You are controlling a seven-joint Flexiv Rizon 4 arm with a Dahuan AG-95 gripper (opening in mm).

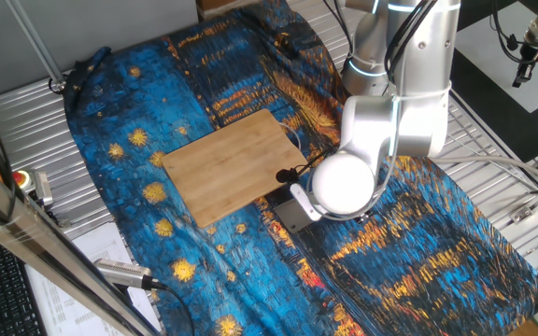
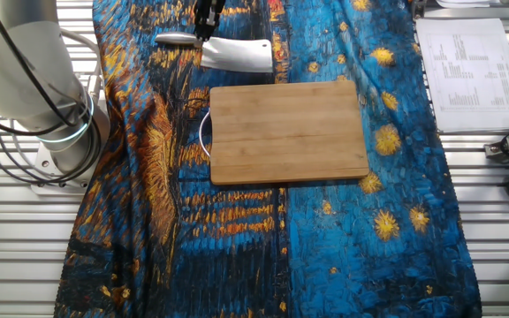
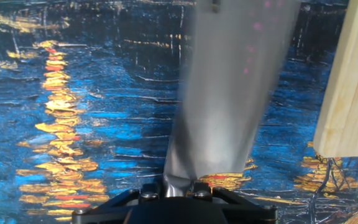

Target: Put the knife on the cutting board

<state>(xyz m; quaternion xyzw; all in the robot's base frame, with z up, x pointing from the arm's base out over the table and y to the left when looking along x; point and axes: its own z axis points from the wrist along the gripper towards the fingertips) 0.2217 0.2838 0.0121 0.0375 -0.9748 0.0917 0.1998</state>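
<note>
The knife (image 2: 237,55), a small metal cleaver with a dull-grey blade and a silver handle, is in my gripper (image 2: 205,32) just beyond the far edge of the cutting board (image 2: 288,131). In the hand view the blade (image 3: 225,93) stretches away from the fingers, which are shut on its neck, over the blue cloth. The tan board's corner (image 3: 350,81) is at the right. In one fixed view the arm hides most of the knife; a grey part (image 1: 292,213) shows beside the board (image 1: 230,166). I cannot tell whether the blade rests on the cloth or hangs just above it.
A blue and orange painted cloth (image 1: 157,112) covers the table. The arm's base (image 2: 34,79) and cables stand at the left in the other fixed view. Papers (image 2: 467,62) and a silver-and-black tool with cable (image 1: 124,273) lie off the cloth.
</note>
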